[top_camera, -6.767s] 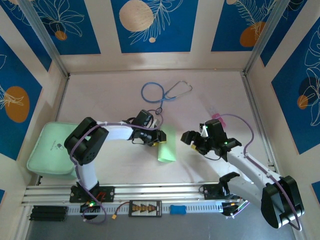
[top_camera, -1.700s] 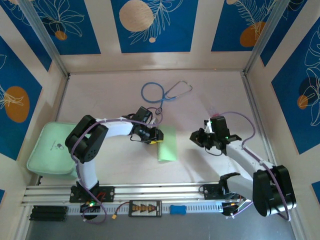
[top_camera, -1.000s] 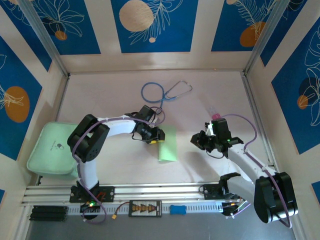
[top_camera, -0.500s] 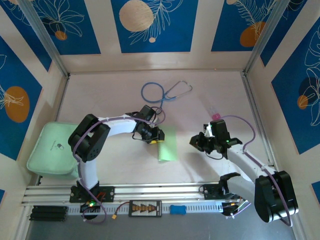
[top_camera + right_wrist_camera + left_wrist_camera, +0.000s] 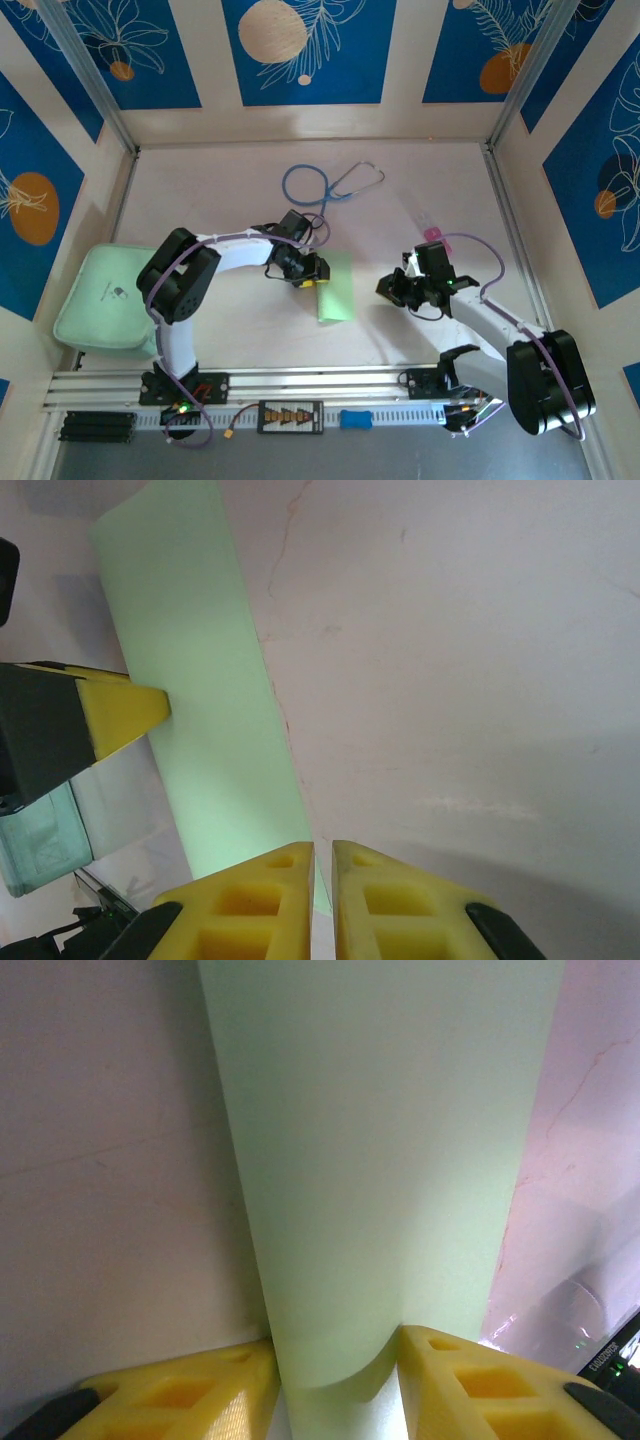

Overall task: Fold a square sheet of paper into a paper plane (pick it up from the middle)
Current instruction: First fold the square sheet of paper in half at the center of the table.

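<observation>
The square sheet of paper (image 5: 337,290) lies folded into a long pale green strip on the table's middle. My left gripper (image 5: 312,279) is at the strip's left edge. In the left wrist view the paper (image 5: 380,1160) fills the gap of that gripper (image 5: 335,1345). Both yellow fingers (image 5: 470,1380) press its sides, and its near edge curls up between them. My right gripper (image 5: 388,289) hangs a little to the right of the strip, shut with nothing in it. In the right wrist view that gripper (image 5: 323,845) is by the paper's (image 5: 200,710) right edge, opposite the left fingertip (image 5: 125,708).
A blue stethoscope (image 5: 330,185) lies at the back centre. A mint-green plastic bin sits at the left wall. A small pink item (image 5: 430,228) lies behind the right arm. The metal rail (image 5: 300,382) runs along the near edge.
My right gripper has drifted slightly left and nearer, toward the strip. The left gripper and the paper have stayed where they were.
</observation>
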Motion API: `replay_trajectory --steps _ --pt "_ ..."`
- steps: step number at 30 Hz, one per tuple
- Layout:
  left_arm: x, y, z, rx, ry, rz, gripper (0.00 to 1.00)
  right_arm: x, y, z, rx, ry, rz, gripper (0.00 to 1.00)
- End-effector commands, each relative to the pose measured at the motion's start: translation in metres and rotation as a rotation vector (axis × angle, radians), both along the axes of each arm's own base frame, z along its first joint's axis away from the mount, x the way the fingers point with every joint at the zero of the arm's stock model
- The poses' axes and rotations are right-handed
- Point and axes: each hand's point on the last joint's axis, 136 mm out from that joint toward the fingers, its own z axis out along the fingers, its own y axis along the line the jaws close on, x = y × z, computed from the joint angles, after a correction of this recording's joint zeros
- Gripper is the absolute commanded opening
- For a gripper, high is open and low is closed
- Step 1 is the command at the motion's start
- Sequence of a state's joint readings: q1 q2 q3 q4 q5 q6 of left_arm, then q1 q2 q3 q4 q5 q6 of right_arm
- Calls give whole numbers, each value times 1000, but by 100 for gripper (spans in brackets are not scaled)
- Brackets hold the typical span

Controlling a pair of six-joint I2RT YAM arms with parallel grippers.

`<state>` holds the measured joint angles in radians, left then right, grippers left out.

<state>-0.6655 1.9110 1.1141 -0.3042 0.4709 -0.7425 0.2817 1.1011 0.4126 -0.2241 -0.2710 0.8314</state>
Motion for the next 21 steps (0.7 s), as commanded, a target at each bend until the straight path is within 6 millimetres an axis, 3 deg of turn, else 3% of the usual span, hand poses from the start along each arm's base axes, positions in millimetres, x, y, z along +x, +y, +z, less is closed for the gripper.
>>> replay_trajectory --steps 1,21 --pt "-8 34 -52 202 44 20 42 -4 4 -1 21 13 13 15" --pt "-9 37 -59 256 38 -12 43 -3 7 2 25 13 18 15"
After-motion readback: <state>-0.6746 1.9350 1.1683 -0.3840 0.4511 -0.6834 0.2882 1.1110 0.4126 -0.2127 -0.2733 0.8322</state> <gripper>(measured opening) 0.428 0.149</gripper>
